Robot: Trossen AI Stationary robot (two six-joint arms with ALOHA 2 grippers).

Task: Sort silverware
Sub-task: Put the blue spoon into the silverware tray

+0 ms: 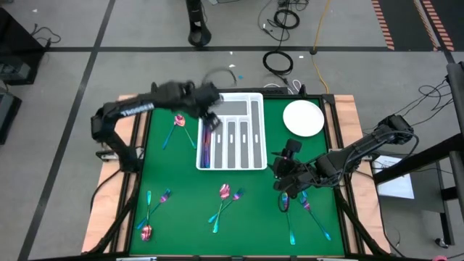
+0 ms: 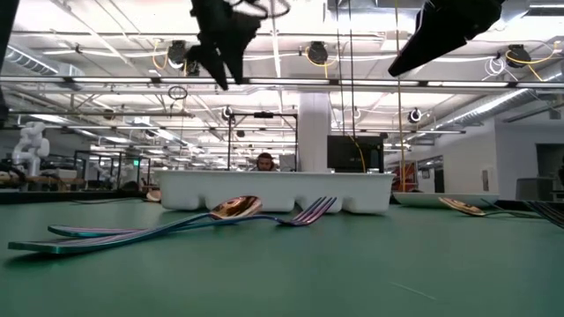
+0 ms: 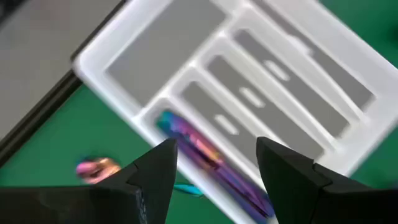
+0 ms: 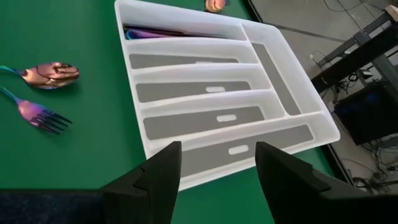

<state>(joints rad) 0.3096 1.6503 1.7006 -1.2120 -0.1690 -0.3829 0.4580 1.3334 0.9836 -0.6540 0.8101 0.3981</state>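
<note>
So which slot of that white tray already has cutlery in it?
Only the long outermost slot on the left arm's side of the tray, right under the open left gripper. It holds rainbow-coloured pieces; the other slots show bare grey bottoms.

Both arms raised, left gripper (image 1: 211,116) and right gripper (image 1: 284,181) fingers apart

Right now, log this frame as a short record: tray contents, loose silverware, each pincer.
tray: one compartment filled, the long slot nearest the left arm, holding iridescent pieces; other slots bare
loose silverware: scattered on the green mat, in pairs
plate: bare, beside tray
left pincer: open, empty, above filled slot
right pincer: open, empty, beside the tray
</note>
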